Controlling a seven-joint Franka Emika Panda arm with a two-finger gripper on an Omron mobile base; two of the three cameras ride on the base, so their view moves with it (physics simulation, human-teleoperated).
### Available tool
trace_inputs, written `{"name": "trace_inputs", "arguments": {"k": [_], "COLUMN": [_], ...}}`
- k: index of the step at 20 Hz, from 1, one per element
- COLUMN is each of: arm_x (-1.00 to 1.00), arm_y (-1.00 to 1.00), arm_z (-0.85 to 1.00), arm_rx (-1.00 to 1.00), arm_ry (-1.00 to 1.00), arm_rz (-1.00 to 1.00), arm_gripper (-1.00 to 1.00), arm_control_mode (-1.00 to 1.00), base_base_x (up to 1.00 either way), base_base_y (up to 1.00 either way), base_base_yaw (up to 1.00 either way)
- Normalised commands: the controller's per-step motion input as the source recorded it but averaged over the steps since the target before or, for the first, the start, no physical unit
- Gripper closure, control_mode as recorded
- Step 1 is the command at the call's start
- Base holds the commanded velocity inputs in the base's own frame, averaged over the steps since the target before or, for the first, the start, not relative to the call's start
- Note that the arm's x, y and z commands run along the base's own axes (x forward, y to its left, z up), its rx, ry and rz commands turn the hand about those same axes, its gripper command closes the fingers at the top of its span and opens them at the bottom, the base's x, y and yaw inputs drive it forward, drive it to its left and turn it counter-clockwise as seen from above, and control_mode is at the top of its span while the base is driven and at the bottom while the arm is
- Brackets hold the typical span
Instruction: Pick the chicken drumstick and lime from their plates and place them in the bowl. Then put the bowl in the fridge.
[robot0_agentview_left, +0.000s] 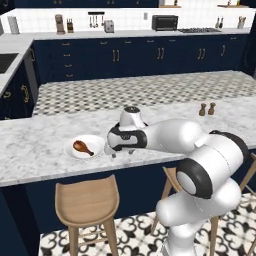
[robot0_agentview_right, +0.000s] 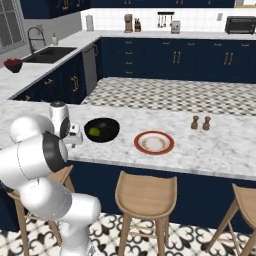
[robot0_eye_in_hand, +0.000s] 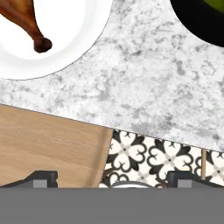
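Currently, the gripper (robot0_eye_in_hand: 112, 177) hovers above the front edge of the marble counter (robot0_agentview_left: 35, 150), its jaws spread wide and holding nothing; the two dark fingertips (robot0_eye_in_hand: 41, 178) stand far apart at the bottom of the hand view. Seen from the left base view, the hand (robot0_agentview_left: 125, 139) sits just right of the plain white plate (robot0_agentview_left: 85, 147), which lies near the counter's front edge. The chicken drumstick (robot0_agentview_left: 83, 147) rests on that plate, reddish-brown, with its narrow bone end pointing toward the counter edge; in the hand view the drumstick (robot0_eye_in_hand: 24, 22) lies at upper left on the white plate (robot0_eye_in_hand: 74, 39), apart from the jaws.

In the right base view, the glossy black bowl (robot0_agentview_right: 102, 129) stands on the counter (robot0_agentview_right: 215, 145) just beside the hand, and the lime (robot0_agentview_right: 94, 132) lies inside it as a small green shape. To the bowl's right, apart from it, is the red-rimmed plate (robot0_agentview_right: 154, 143). Farther right stand two small brown shakers (robot0_agentview_right: 200, 122), side by side. In the hand view a rim of the bowl (robot0_eye_in_hand: 197, 22) occupies the upper right corner. Wooden stools (robot0_agentview_right: 146, 192) stand below the counter on a patterned tile floor (robot0_eye_in_hand: 162, 155).
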Motion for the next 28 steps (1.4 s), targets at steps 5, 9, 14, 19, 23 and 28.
{"name": "trace_inputs", "arguments": {"k": [5, 9, 14, 19, 23, 28], "arm_x": [0.0, 0.0, 0.0, 0.0, 0.0, 0.29], "arm_y": [0.0, 0.0, 0.0, 0.0, 0.0, 0.0], "arm_z": [0.0, 0.0, 0.0, 0.0, 0.0, 0.0], "arm_rx": [0.0, 0.0, 0.0, 0.0, 0.0, -0.01], "arm_ry": [0.0, 0.0, 0.0, 0.0, 0.0, -0.01], "arm_rz": [0.0, 0.0, 0.0, 0.0, 0.0, 0.01], "arm_gripper": [-1.0, -1.0, -1.0, -1.0, -1.0, -1.0], "arm_control_mode": [1.0, 1.0, 1.0, 1.0, 1.0, -1.0], "base_base_x": [0.52, 0.03, -0.08, 0.58, 0.24, 0.1], "base_base_y": [0.73, 0.88, 0.52, 0.04, 0.0, 0.01], "base_base_yaw": [-0.15, -0.04, 0.04, 0.03, 0.02, 0.01]}}
